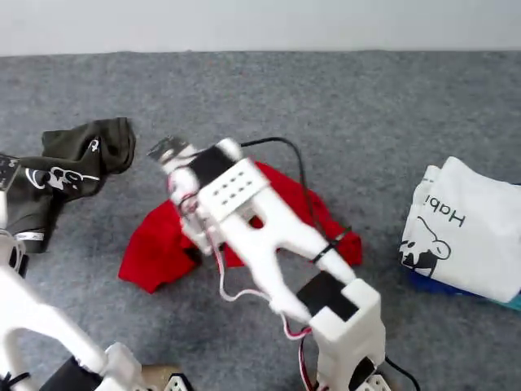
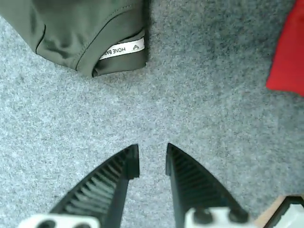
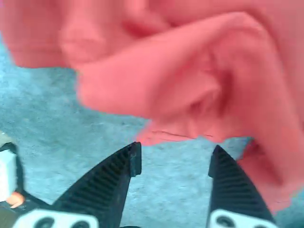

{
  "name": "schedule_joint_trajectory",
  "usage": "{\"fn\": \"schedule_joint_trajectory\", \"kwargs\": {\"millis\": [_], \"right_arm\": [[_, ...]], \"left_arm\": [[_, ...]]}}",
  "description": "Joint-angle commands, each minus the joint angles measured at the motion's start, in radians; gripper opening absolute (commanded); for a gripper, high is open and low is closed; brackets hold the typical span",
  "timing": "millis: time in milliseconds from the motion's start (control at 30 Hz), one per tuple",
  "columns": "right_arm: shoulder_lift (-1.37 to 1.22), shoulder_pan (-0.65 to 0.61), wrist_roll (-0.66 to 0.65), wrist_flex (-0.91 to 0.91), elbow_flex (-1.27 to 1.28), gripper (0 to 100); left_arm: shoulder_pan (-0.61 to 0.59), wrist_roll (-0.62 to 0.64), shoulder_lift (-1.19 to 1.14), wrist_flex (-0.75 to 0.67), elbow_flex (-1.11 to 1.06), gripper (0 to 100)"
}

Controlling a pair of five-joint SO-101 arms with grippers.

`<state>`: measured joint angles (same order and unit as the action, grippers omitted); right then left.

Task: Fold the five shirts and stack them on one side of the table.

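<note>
While my right claw [image 3: 176,159] hangs with its jaws spread wide just above the crumpled red shirt [image 3: 190,71] in the middle of the table, gripping nothing, my left claw [image 2: 152,164] hovers over the bare grey table [image 2: 213,95] with only a narrow gap between its fingers, holding nothing either. Just beyond it lies the dark green shirt [image 2: 71,28], bunched, its neck label showing. Farther off, on the table's right side, a folded white shirt [image 1: 468,236] rests on a blue shirt [image 1: 431,283].

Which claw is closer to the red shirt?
Right. The right gripper hangs open at the edge of the red shirt; the left gripper is over bare table, apart from it.
</note>
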<state>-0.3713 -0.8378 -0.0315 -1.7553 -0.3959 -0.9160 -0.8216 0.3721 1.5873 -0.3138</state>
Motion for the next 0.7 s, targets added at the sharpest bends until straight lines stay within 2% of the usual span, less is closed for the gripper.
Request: {"fn": "schedule_joint_trajectory", "kwargs": {"millis": [0,533,667], "right_arm": [[-0.031,-0.033,0.044,-0.038,-0.005,24.9],[-0.200,-0.030,0.038,0.015,-0.005,24.7],[-0.239,-0.012,-0.006,0.015,-0.005,16.5]], "left_arm": [[0.003,-0.002,0.028,-0.017,0.038,10],[0.003,-0.002,0.028,-0.014,0.038,10],[0.003,-0.002,0.028,-0.014,0.038,10]]}}
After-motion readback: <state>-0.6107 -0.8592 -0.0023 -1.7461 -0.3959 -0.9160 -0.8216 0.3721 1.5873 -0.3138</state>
